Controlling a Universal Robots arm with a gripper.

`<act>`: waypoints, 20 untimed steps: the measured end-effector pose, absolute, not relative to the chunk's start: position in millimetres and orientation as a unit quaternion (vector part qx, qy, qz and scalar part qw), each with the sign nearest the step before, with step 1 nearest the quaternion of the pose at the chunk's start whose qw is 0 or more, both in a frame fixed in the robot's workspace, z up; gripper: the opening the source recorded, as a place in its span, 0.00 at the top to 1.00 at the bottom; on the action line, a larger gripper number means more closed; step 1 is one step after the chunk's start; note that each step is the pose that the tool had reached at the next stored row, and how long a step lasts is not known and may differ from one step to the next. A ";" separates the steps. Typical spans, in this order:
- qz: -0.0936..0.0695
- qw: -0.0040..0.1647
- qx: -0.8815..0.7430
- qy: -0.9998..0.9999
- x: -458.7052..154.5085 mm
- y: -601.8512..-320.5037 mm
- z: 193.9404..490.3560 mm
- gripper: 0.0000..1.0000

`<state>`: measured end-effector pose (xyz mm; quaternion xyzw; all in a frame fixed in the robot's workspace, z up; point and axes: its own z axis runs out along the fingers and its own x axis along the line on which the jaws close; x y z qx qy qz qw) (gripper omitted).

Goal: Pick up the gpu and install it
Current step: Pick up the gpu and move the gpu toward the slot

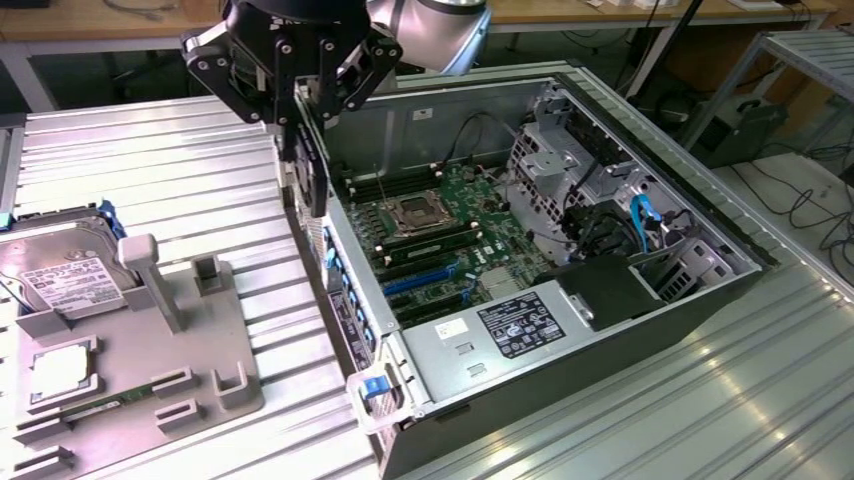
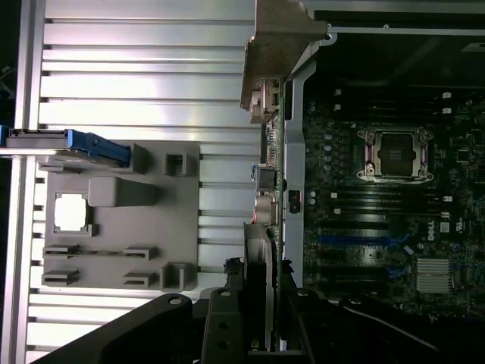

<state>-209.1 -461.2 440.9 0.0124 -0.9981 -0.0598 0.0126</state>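
Note:
My gripper [image 1: 304,100] is shut on the gpu [image 1: 311,165], which hangs edge-down from the fingers as a thin dark card. It is in the air over the wall of the open computer case [image 1: 627,300] on the exterior view's left, just beside the motherboard [image 1: 441,225]. In the wrist view the gpu [image 2: 271,189] appears edge-on, with its pale metal bracket [image 2: 282,45] at the far end and my gripper [image 2: 261,307] clamped on its near end. The blue expansion slots [image 1: 420,282] lie below and nearer the camera, apart from the card.
A grey holder tray [image 1: 200,350] sits on the ribbed metal table at the exterior view's left, carrying a silver hard drive [image 1: 60,275], a processor chip [image 1: 60,368] and a memory stick [image 1: 114,405]. Drive cages and blue cables [image 1: 641,225] fill the case's far side.

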 end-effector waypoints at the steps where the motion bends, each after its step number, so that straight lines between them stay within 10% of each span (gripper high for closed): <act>1: -0.060 0.013 0.012 -0.998 -208.5 -461.3 440.9 0.73; 20: -0.060 0.013 0.012 -0.998 -181.8 -461.3 440.1 0.73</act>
